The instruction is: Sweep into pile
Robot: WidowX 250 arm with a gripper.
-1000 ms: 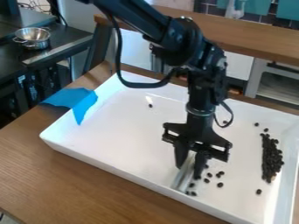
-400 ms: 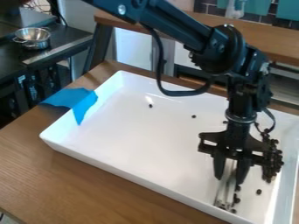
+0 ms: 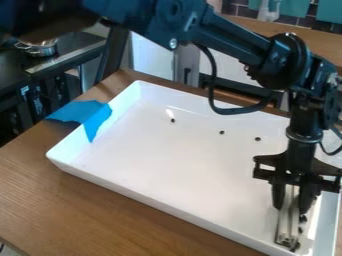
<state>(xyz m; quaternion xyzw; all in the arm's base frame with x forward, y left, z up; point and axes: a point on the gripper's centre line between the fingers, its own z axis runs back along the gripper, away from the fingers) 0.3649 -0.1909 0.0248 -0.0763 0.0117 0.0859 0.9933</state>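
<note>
Wooden tabletop [image 3: 73, 200], white tray [image 3: 153, 201], broad room leftward; the gripper [image 3: 292, 200], slightly parted, clamps a pale strip [image 3: 288, 220] near the right wall [image 3: 328, 220]!

Black jointed arm [image 3: 234, 35] slants in from upper left beyond white rectangular tray [image 3: 167, 165], wrist bent down; black two-finger gripper [image 3: 291, 209] points downward at tray's near right corner, fingers slightly parted.

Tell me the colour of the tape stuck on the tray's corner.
The tape is bright blue, seen best in the camera view.
</note>
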